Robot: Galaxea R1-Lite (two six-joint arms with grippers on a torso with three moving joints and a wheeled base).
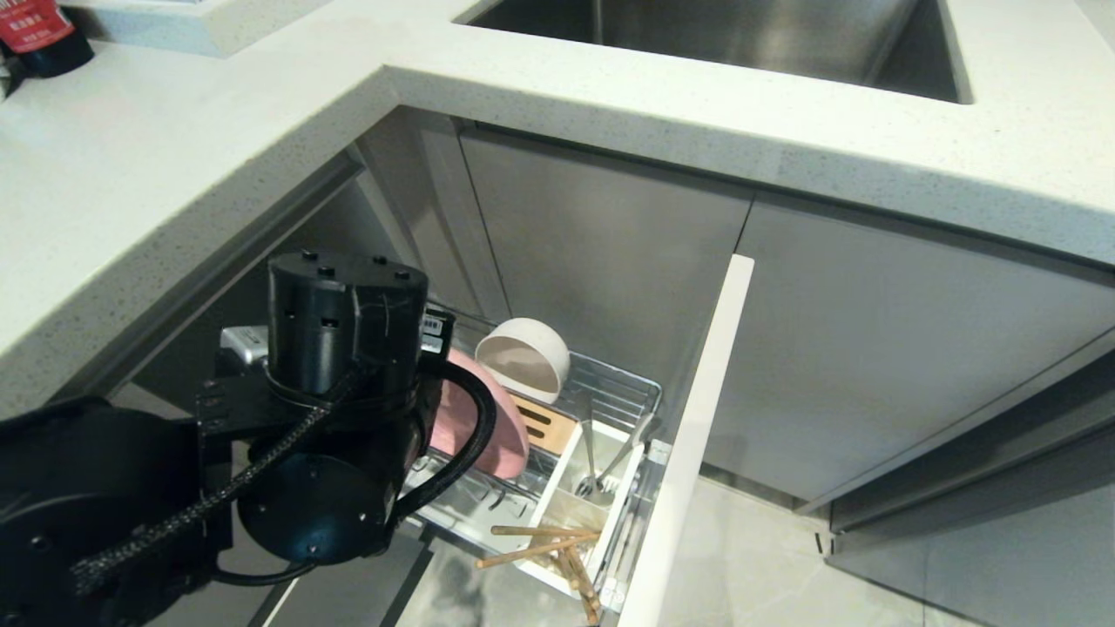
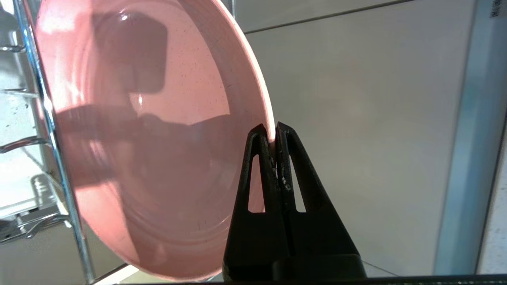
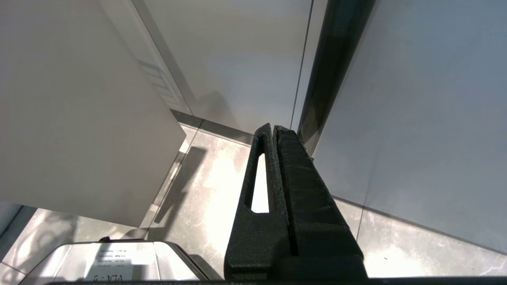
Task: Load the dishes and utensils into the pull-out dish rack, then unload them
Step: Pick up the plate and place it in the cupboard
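The pale-pink plate [image 1: 488,427] stands on edge in the pull-out dish rack [image 1: 631,383]. My left gripper [image 2: 272,130] is shut on the plate's [image 2: 150,130] rim; in the head view my left arm hides the fingers. The white bowl [image 1: 523,359] sits tilted on its side behind the plate. The silver spoon [image 1: 591,461] stands in the white utensil caddy [image 1: 557,475]. The wooden chopsticks [image 1: 553,549] lie across the caddy's near end. My right gripper [image 3: 274,128] is shut, holds nothing, and hangs over the floor beside cabinet doors.
The rack's cabinet front [image 1: 692,435] juts out to the right of the rack. The white countertop [image 1: 610,78] overhangs the rack, with a steel sink [image 1: 723,35] behind. Chrome rack wires [image 2: 59,158] run close beside the plate. A dark bottle [image 1: 43,35] stands far left.
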